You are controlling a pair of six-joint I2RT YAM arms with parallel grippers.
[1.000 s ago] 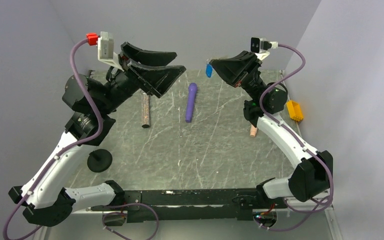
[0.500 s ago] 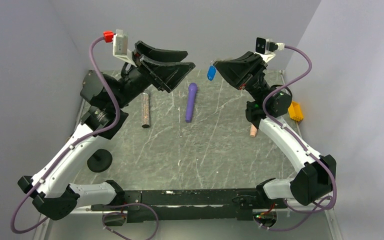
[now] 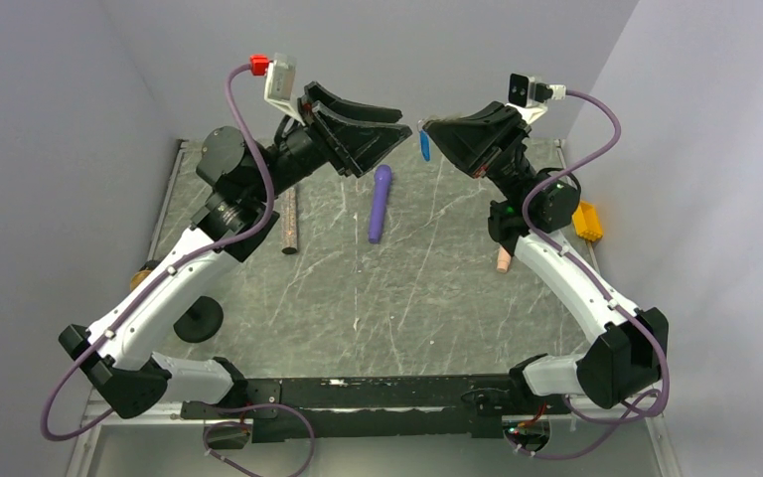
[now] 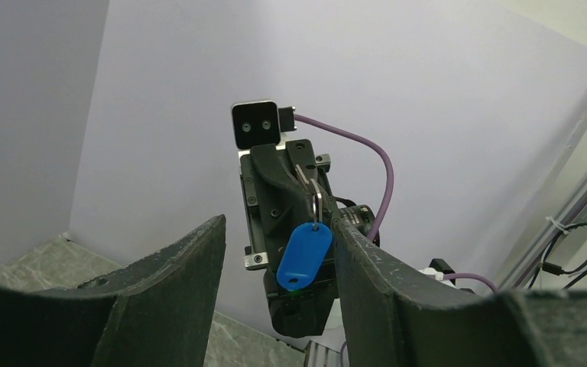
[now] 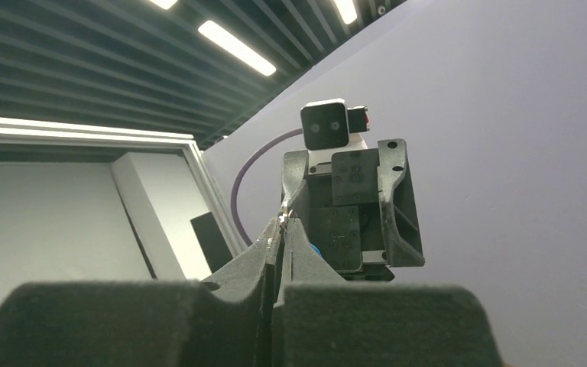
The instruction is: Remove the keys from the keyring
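Grey marbled table [image 3: 358, 298], arm bases at its near edge. Mid-table, lying untouched: long purple plastic wand [image 3: 381, 203]; brown speckled rod [image 3: 289, 221]. Raised over the far edge: right gripper [image 3: 430, 127], jaws together, apparently pinching the thin grey metal keys [image 4: 304, 177] so the small blue oblong plastic keyring [image 4: 304, 256] dangles free for access. Opposite, left gripper [image 3: 395, 136], fingers apart, frames the tag, likely lining up to seize it.
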